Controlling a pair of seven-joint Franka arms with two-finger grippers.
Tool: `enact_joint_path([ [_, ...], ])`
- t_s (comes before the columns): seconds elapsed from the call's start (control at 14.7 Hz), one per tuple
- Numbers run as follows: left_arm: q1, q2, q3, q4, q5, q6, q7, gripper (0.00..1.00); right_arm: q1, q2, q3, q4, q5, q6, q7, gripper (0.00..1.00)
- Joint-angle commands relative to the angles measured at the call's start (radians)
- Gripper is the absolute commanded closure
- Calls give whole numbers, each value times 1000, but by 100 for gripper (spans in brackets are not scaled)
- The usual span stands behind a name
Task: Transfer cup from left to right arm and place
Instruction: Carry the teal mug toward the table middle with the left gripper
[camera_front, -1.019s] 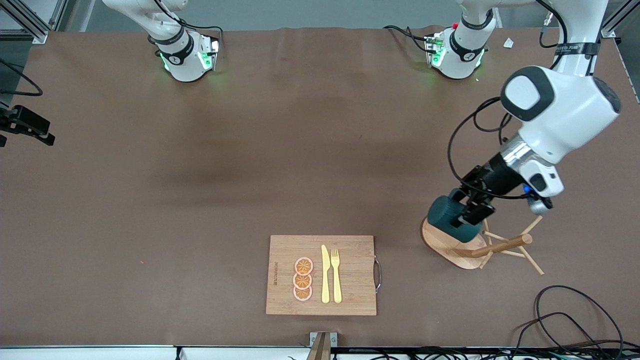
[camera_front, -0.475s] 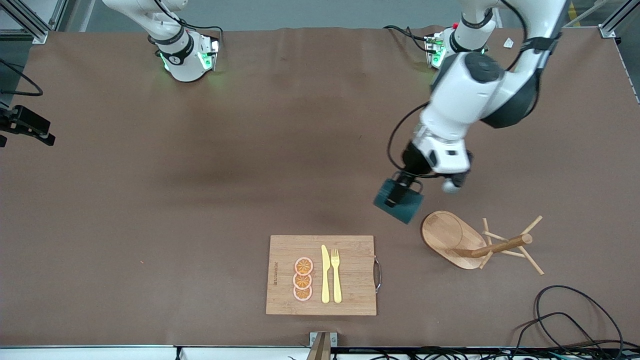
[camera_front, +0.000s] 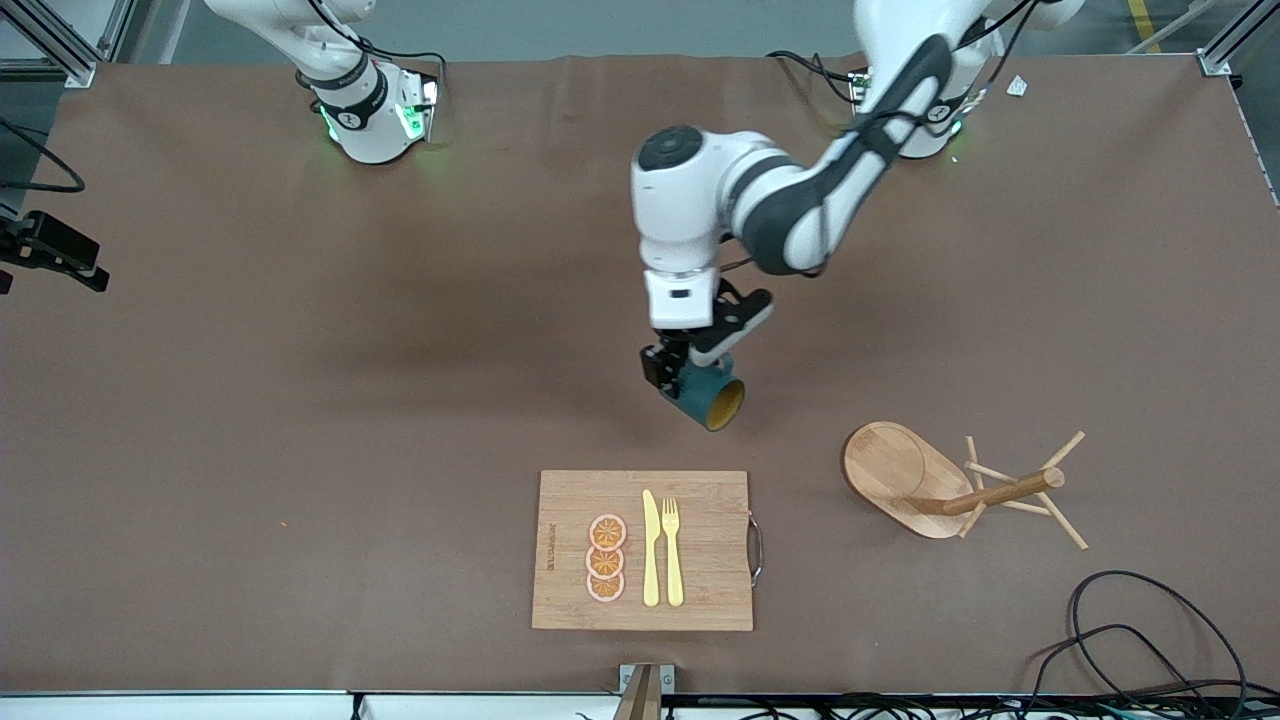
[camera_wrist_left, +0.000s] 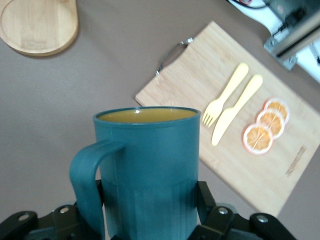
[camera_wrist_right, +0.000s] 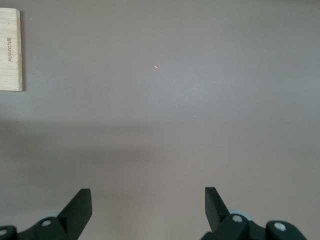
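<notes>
Looking across the table (camera_front: 300, 400), we see broad bare brown surface toward the right arm's end and through the middle, with clutter gathered along the edge nearest the front camera. Our left gripper (camera_front: 678, 374) hangs over the bare middle of the table, above the ground just farther from the front camera than the cutting board (camera_front: 700, 600), and it is clamped on the lower body of the cup (camera_front: 712, 398). The cup is tilted, its mouth facing the front camera, and the mustard-yellow inside shows; we cannot see any contents in it. In the left wrist view the cup (camera_wrist_left: 147, 165) sits between the fingers (camera_wrist_left: 210, 220) with its handle to one side. The cutting board carries three orange slices (camera_front: 606, 558), a yellow knife (camera_front: 651, 550) and a yellow fork (camera_front: 672, 550). A wooden mug rack (camera_front: 950, 485) stands upright toward the left arm's end, near coiled cables (camera_front: 1150, 630) at the table's edge. Our right gripper (camera_wrist_right: 147, 205) waits over bare table, its fingers spread wide with nothing between them.
</notes>
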Motion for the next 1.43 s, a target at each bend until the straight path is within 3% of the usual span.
enact_joint_path([
  [0.0, -94, 80, 20, 83, 141, -97, -2, 42, -10, 10, 2, 0, -3, 4, -10, 0],
  [0.34, -250, 175, 62, 84, 444, -298, -17, 42, -8, 14, 2, -2, 0, 2, -10, 0],
  [0.75, -393, 255, 105, 87, 617, -384, -201, 42, -11, 17, 1, -3, 0, 16, -5, 0],
  [0.95, -483, 325, 180, 90, 692, -420, -310, 42, -19, 17, 1, -5, 0, 15, -2, 0],
  [1.36, -519, 415, 185, 147, 785, -433, -421, 42, -19, 18, 1, -10, 0, 19, -2, 0],
])
